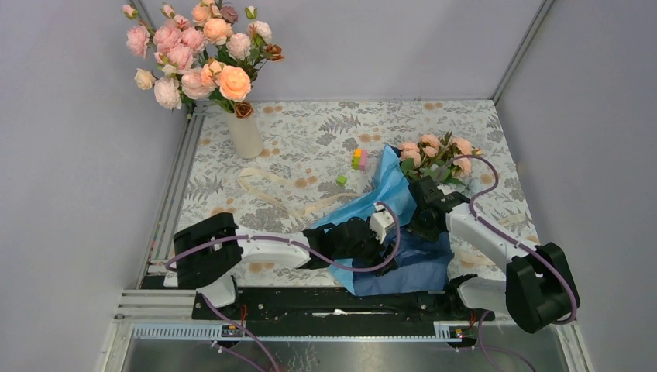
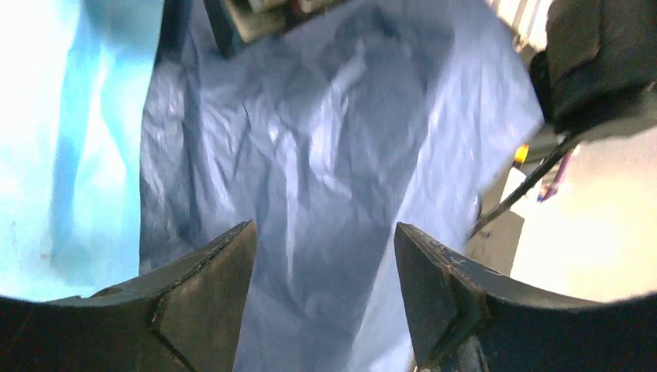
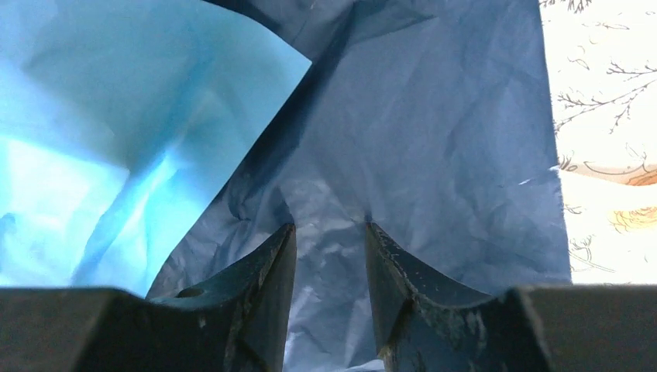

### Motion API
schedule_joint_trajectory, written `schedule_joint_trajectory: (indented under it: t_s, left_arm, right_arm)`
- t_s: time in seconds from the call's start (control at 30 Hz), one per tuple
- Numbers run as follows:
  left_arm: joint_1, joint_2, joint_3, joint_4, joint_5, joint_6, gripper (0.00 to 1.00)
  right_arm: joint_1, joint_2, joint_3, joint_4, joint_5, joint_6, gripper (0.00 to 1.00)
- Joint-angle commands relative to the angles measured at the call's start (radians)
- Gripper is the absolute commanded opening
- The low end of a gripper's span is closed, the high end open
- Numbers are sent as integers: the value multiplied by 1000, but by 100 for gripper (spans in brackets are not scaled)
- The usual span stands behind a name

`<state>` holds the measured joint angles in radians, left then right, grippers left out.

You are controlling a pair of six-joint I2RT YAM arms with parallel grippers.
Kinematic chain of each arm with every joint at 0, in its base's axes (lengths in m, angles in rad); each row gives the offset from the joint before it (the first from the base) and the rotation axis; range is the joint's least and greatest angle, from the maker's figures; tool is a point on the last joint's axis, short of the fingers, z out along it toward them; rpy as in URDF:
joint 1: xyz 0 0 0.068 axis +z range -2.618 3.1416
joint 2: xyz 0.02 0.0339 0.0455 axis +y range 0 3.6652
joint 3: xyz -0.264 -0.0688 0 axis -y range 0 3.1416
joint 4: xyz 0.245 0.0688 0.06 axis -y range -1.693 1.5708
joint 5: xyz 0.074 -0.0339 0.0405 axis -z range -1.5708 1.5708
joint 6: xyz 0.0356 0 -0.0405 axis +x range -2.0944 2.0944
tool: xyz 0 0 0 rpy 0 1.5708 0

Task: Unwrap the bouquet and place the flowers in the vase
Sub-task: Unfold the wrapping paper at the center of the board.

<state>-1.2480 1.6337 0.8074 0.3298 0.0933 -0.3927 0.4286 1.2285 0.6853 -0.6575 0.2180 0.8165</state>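
From above, the bouquet point(image 1: 393, 184) lies on the leaf-print tablecloth point(image 1: 325, 128), right of centre. Its wrapping paper point(image 1: 422, 263) is spread open towards the arm bases, light blue on the far side and navy on the near side. Its flowers point(image 1: 435, 151), peach-pink with green leaves, point to the far right corner. The right gripper point(image 1: 422, 194) sits over the navy sheet, well to the near side of the blooms. The left gripper point(image 1: 378, 249) reaches across from the left and is over the navy sheet, close beside the right one. The off-white vase point(image 1: 246, 138) stands upright at the far left, well apart from both grippers, and holds a bunch of pink and peach roses point(image 1: 203, 46). A loose cream ribbon point(image 1: 267, 186) lies on the cloth between the vase and the bouquet. Small toy blocks point(image 1: 359, 159) sit just left of the paper.

In the left wrist view, the left gripper point(image 2: 324, 226) has its fingers spread wide. Crinkled navy paper runs between and beyond them, and I cannot see either pad touching it. The light blue side shows at the left, and the dark right arm point(image 2: 596, 62) at the upper right.

In the right wrist view, the right gripper point(image 3: 329, 226) has its fingers drawn in on a bulge of navy paper. Creases fan out from both tips, which are at the navy paper only. Light blue paper lies to the left, tablecloth at the far right.
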Motion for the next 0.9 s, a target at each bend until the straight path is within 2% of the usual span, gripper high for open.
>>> schedule_joint_trajectory:
  t_s: [0.0, 0.27, 0.53, 0.67, 0.87]
  left_arm:
    - [15, 43, 86, 39, -62, -81, 69]
    - [19, 117, 47, 83, -68, -89, 67]
    - [19, 169, 36, 104, -88, -110, 66]
    - [19, 87, 30, 88, -132, -91, 66]
    - [21, -67, 95, -73, -190, 8, 70]
  right_arm:
    - [-13, 32, -14, 47, 20, 19, 44]
    - [-38, -32, -96, 86, 63, 96, 45]
    - [-40, -101, -49, 61, 7, 38, 50]
    - [-40, -169, -36, 45, -15, 7, 54]
    - [-40, -204, -64, 91, -46, 4, 57]
